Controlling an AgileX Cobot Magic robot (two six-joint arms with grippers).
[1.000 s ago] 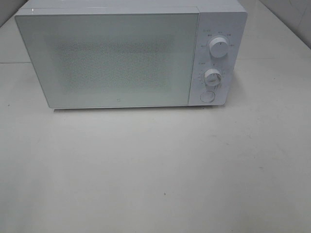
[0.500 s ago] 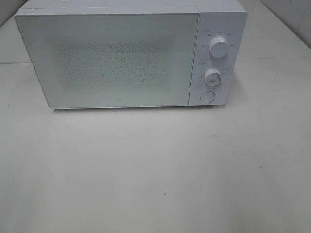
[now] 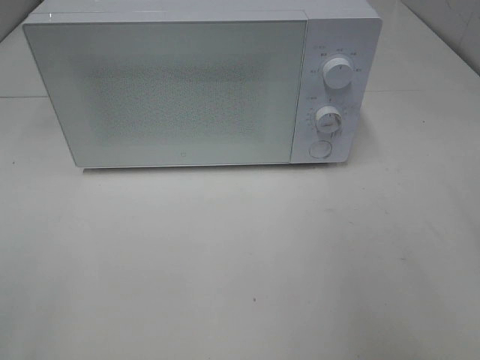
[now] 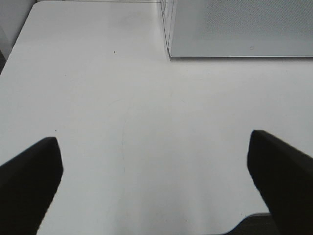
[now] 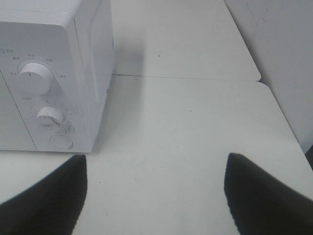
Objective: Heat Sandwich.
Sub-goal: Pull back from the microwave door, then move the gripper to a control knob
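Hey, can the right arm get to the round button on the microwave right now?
Probably yes: the right gripper is open and empty, and nothing stands between it and the button.

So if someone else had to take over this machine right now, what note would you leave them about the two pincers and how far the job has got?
The left pincer is open and empty, above the table in front of the microwave.
The right pincer is open and empty, near the side with the dials.
The sandwich shows in no view. The door is shut and hides the inside, so it may or may not be in there.
Done: cannot tell.
Left: probably open the door to check, load the sandwich if needed, shut the door and set the dials.
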